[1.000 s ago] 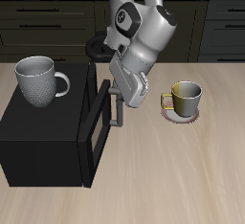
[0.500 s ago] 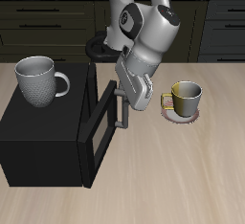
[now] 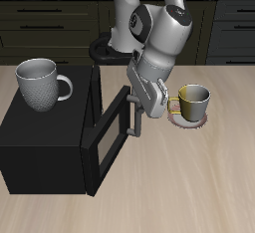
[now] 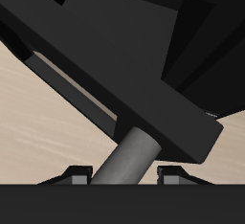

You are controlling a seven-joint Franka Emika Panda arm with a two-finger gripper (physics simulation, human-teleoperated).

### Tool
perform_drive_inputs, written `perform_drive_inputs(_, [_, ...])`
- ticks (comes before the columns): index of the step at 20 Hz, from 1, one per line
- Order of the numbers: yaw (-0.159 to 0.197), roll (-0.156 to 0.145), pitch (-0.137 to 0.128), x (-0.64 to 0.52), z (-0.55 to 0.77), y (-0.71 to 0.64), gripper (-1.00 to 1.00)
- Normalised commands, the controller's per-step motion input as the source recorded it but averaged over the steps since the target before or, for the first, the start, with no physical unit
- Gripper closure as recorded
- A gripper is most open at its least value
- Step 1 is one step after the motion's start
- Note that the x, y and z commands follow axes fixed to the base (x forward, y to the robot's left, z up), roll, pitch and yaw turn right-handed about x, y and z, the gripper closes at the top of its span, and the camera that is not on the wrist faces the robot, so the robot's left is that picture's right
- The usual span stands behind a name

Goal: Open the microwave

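The microwave (image 3: 45,142) is a large black box at the table's left, with a grey mug on top. Its door (image 3: 108,132) stands partly open, swung out toward the table's middle. My gripper (image 3: 133,96) is at the upper end of the grey bar handle (image 3: 132,116). In the wrist view the handle (image 4: 129,156) runs between my two fingertips (image 4: 75,175), and my gripper (image 4: 124,177) is open around it. One finger sits close against the bar and the other stands a little apart. The dark door edge (image 4: 144,94) fills much of that view.
A grey mug (image 3: 40,83) stands on top of the microwave. A yellow-green mug (image 3: 192,102) sits on a small plate (image 3: 189,119) beside my arm. Dark cabinets with drawers (image 3: 45,23) line the back.
The door has swung farther open, its handle moving away from the microwave body. My gripper has moved with the handle toward the yellow-green mug.
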Motion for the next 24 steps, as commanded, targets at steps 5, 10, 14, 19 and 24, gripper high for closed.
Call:
perform_drive_inputs(5, [0.051, 0.113, 0.032, 0.04, -0.11, 0.4, 1.0])
perform_drive_inputs(10, [0.037, 0.02, 0.056, -0.11, 0.03, 0.11, -1.0])
perform_drive_inputs(14, [0.09, 0.09, 0.057, -0.09, -0.08, 0.43, -1.0])
perform_drive_inputs(19, [0.054, 0.029, 0.035, -0.07, -0.1, 0.2, -1.0])
perform_drive_inputs(24, [0.074, 0.007, -0.003, -0.06, -0.01, 0.05, -1.0])
